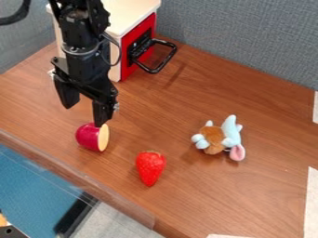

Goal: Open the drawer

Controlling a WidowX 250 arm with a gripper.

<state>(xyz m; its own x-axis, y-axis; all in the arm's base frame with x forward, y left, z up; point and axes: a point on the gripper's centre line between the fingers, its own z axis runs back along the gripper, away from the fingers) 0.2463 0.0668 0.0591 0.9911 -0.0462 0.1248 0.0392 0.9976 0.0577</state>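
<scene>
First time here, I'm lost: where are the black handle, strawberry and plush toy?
Black handle [166,59], camera view: outer bar.
Strawberry [150,167], camera view: red middle.
Plush toy [213,138], camera view: brown part.

Drawer [127,70] was a red-fronted unit in a cream-topped box [129,13], w/ a blk plate & a blk loop handle [166,60] jutting out from the front. It looked shut, front approx. flush w/ the box's top edge. Box stood upright nr the far L corner of the bench [217,197], drawer front turned toward the R side, handle out over the bench top.
</scene>
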